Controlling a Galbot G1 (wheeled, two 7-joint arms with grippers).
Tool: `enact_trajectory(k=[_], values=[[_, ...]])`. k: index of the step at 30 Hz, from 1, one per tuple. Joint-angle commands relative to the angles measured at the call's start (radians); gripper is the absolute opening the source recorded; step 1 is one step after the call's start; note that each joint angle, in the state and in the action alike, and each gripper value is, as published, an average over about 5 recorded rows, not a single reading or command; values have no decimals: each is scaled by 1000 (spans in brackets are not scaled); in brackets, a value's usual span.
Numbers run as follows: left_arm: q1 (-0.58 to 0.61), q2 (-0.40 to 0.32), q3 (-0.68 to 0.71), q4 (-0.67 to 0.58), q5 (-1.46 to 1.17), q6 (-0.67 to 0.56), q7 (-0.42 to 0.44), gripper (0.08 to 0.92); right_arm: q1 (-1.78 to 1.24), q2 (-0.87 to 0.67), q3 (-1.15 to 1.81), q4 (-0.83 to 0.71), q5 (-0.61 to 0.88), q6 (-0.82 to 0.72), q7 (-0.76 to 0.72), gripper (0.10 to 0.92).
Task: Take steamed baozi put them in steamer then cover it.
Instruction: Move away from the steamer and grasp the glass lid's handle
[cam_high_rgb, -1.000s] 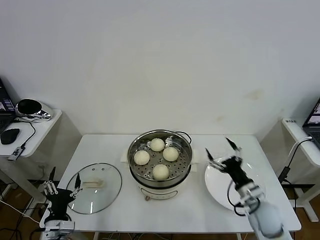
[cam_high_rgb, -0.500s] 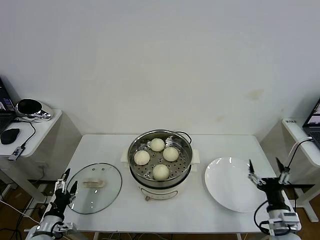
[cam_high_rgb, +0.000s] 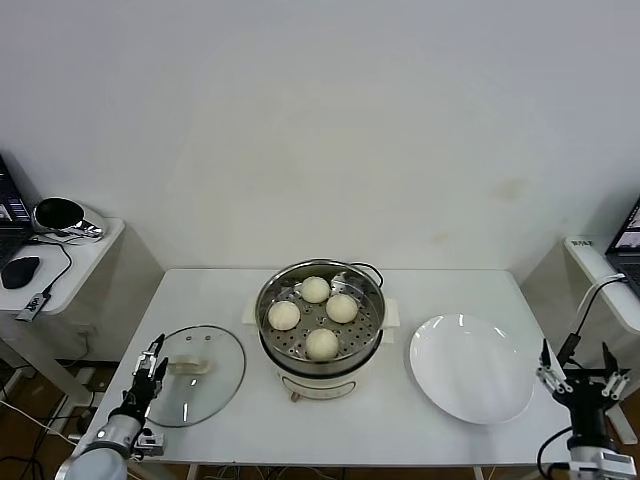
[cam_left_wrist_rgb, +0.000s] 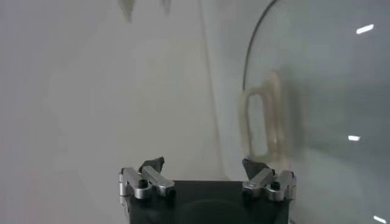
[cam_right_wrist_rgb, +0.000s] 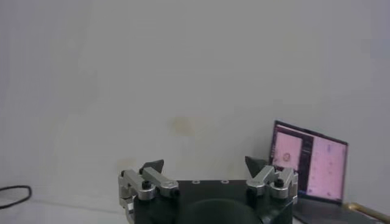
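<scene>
Several cream-white baozi lie on the perforated tray inside the steel steamer at the table's middle. The glass cover lies flat on the table to the left, with its cream handle pointing up. My left gripper is open at the cover's left rim and holds nothing. In the left wrist view its jaws stand wide, with the cover's handle ahead and off to one side. My right gripper is open and empty, off the table's right edge. The right wrist view shows its open gripper facing the wall.
An empty white plate lies to the right of the steamer. A side desk with a mouse and headset stands at the left. A laptop sits on another desk at the right. The white table is bare behind the cover.
My right gripper has pulled back from over the plate to beyond the table's right edge. My left gripper has crept up to the cover's left rim. The baozi have not moved.
</scene>
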Motion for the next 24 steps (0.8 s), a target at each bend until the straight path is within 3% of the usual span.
enact_trajectory(k=[1,24], values=[[-27,11,28,42,53,7,11,823,-20,16,36,-2,7,4,11,823],[27,11,54,-84,17,27,48,823,-12,23,29,-15,1,5,9,823]])
